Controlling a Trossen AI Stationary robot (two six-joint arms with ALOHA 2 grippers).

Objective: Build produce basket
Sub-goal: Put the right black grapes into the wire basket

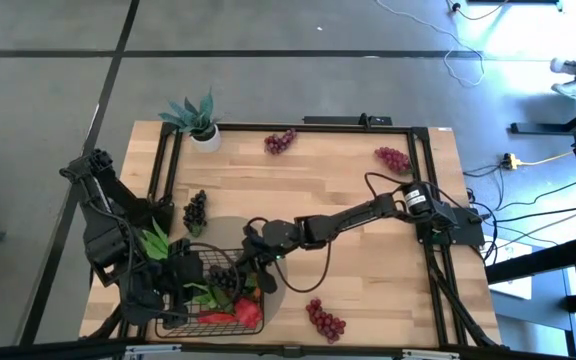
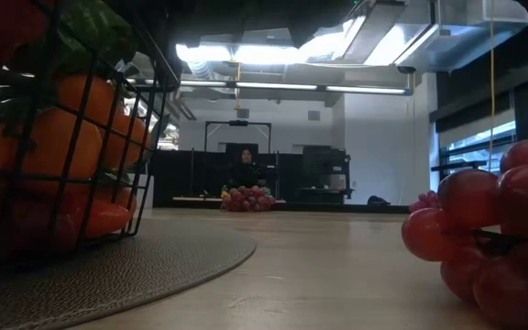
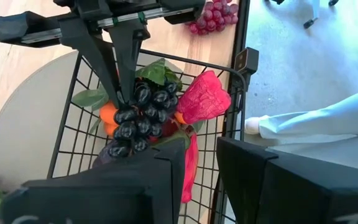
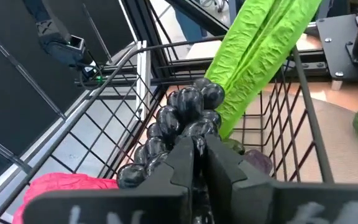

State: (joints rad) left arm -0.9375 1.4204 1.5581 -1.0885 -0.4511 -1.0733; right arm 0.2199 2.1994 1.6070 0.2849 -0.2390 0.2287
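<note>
**Right gripper holding dark grapes over the basket**

High view: I see the basket (image 1: 203, 290) at the near-left part of the table (image 1: 368, 290), resting on a grey round mat (image 1: 230, 232). The right gripper (image 1: 251, 262) reaches over the basket's right rim. The left gripper (image 1: 173, 275) sits at the basket's left side. Loose red grape bunches (image 1: 325, 319) lie on the wood; a dark bunch (image 1: 195, 211) lies near the potted plant (image 1: 200, 120).

Low view: I see the basket wall at left with orange produce (image 2: 58, 137) behind the mesh, and a red grape bunch close at right.

Left wrist view: the left gripper's fingers (image 3: 160, 180) hover well above the basket, partly open. The right gripper's fingers pinch the dark grape bunch (image 3: 138, 118) from above, over a red pepper (image 3: 204, 99).

Right wrist view: the right gripper's fingers (image 4: 188, 158) stand nearly closed on the dark grape bunch inside the basket, beside a crinkled green vegetable.
</note>
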